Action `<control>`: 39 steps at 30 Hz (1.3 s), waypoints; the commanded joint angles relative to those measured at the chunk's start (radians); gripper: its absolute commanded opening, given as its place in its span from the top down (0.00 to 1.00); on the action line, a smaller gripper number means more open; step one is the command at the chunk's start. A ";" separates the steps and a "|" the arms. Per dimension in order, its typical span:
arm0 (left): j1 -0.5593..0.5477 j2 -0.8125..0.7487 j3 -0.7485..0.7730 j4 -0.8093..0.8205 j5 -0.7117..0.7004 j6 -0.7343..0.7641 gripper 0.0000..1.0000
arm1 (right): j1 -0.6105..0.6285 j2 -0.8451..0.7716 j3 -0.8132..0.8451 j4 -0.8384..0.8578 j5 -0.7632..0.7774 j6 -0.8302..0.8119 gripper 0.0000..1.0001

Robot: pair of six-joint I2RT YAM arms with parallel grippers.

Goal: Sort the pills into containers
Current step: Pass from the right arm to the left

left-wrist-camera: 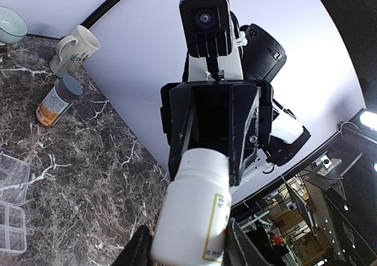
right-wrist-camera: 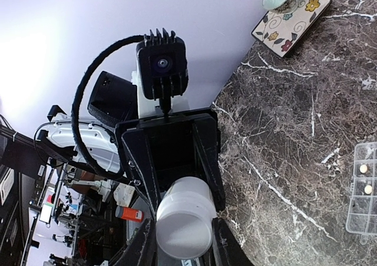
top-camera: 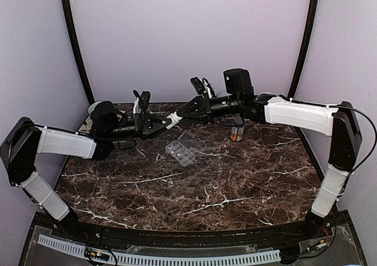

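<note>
- Our left hand (left-wrist-camera: 187,247) extends in from the left. Its fingers (left-wrist-camera: 240,245) press against both sides of a white bottle (left-wrist-camera: 194,213), which is held in the air above the tabletop (top-camera: 235,183).
- The clear organiser box (top-camera: 186,157) lies at mid-tabletop, just nearer to us than the two meeting hands, with its lid open flat behind it. In the right wrist view, two of its containers (right-wrist-camera: 360,210) each hold a pale round pill (right-wrist-camera: 363,168).
- Our right hand (right-wrist-camera: 184,247) extends in from the right, narrowly parted and clamped on the other end of the same bottle.
- An amber bottle (top-camera: 237,131) stands upright on the tabletop under the right arm.
</note>
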 commanded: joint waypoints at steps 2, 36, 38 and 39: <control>0.007 0.003 0.028 0.075 0.046 -0.035 0.75 | -0.011 0.000 -0.034 0.088 -0.027 0.013 0.98; 0.005 0.240 0.339 0.747 0.345 -0.817 0.86 | 0.023 -0.301 -0.179 -0.210 0.299 -0.914 1.00; 0.005 0.243 0.345 0.747 0.356 -0.824 0.86 | 0.038 -0.306 -0.183 -0.223 0.353 -0.955 1.00; 0.004 0.243 0.347 0.748 0.361 -0.827 0.86 | 0.044 -0.308 -0.187 -0.226 0.379 -0.978 1.00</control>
